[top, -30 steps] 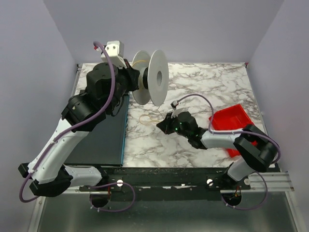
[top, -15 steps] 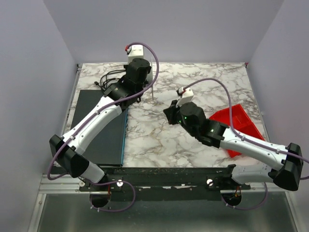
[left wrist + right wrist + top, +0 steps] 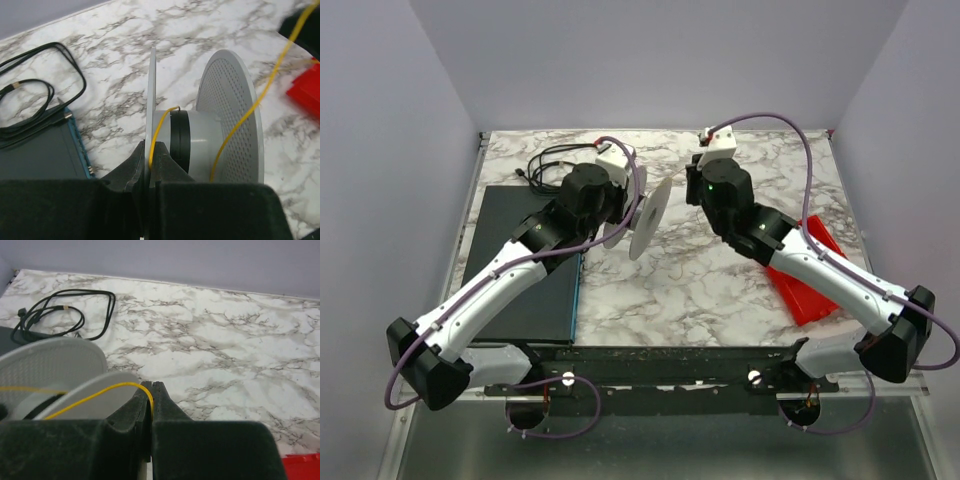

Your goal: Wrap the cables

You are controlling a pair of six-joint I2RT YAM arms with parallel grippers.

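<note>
The cable (image 3: pixel 252 107) is a thin yellow wire. It lies round the grey hub (image 3: pixel 202 145) of a white spool (image 3: pixel 646 215) and runs off to the upper right. My left gripper (image 3: pixel 149 150) is shut on the spool's thin near flange (image 3: pixel 152 95), with a bit of the wire beside the jaws. It holds the spool tilted above the table's middle. My right gripper (image 3: pixel 151 387) is shut on the cable (image 3: pixel 100 392), which stretches left to the spool (image 3: pixel 55 365). In the top view the right gripper (image 3: pixel 692 190) sits just right of the spool.
A looped black cord (image 3: pixel 555 162) lies at the back left of the marble table (image 3: pixel 720 290). A dark mat (image 3: pixel 520 280) covers the left side. A red tray (image 3: pixel 812 270) lies at the right, partly under the right arm.
The left arm brought the spool down from the back to the table's middle and turned it. The right gripper moved toward the back with the cable still in it.
</note>
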